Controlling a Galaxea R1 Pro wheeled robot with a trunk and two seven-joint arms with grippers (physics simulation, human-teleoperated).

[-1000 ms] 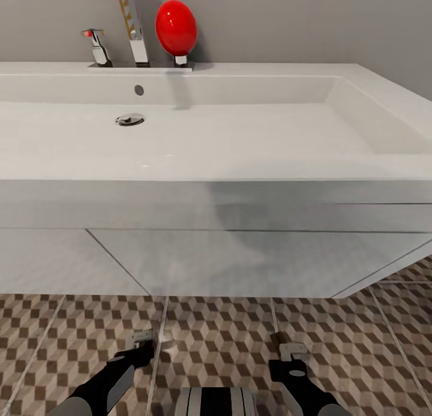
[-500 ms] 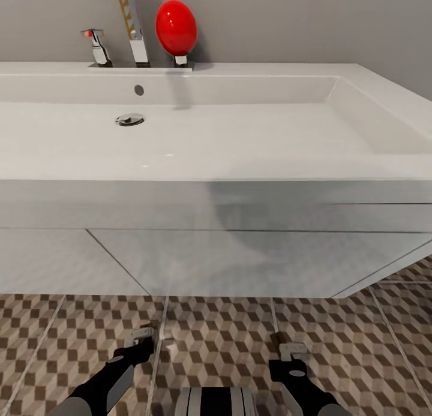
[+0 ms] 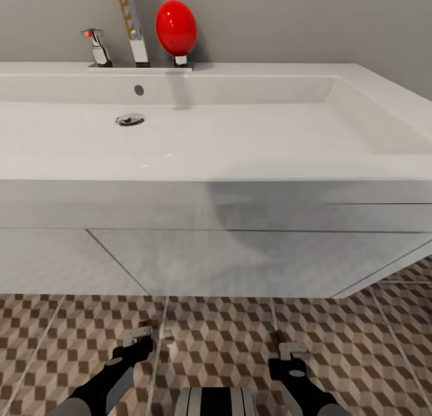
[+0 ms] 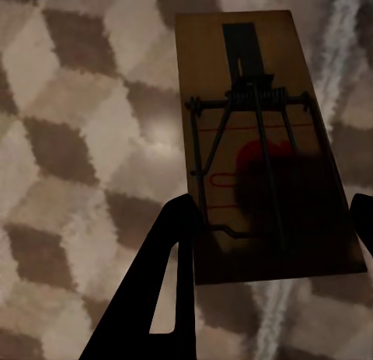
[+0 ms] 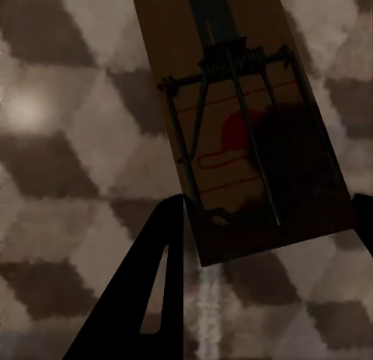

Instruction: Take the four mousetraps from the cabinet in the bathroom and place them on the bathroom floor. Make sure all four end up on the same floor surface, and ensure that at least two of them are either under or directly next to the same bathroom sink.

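My left gripper (image 4: 272,208) is shut on a mousetrap (image 4: 256,103), a brown board with a wire spring and a red mark. The board's long edges sit between the two dark fingers, well above the cube-pattern bathroom floor (image 4: 70,142). My right gripper (image 5: 268,208) is shut on a second mousetrap (image 5: 233,88) in the same way, slightly skewed. In the head view both grippers, left (image 3: 141,335) and right (image 3: 292,348), hang over the floor (image 3: 222,326) just in front of the white sink (image 3: 216,164). The cabinet is out of view.
The sink's white vanity (image 3: 240,260) overhangs the tiles right ahead of both grippers. A chrome tap (image 3: 137,38) and a red egg-shaped object (image 3: 176,27) stand at the sink's back edge by the grey wall. Tiled floor continues to the right of the vanity (image 3: 408,320).
My left gripper has crept slightly up in the head view, toward the vanity. The right gripper and the camera have stayed still.
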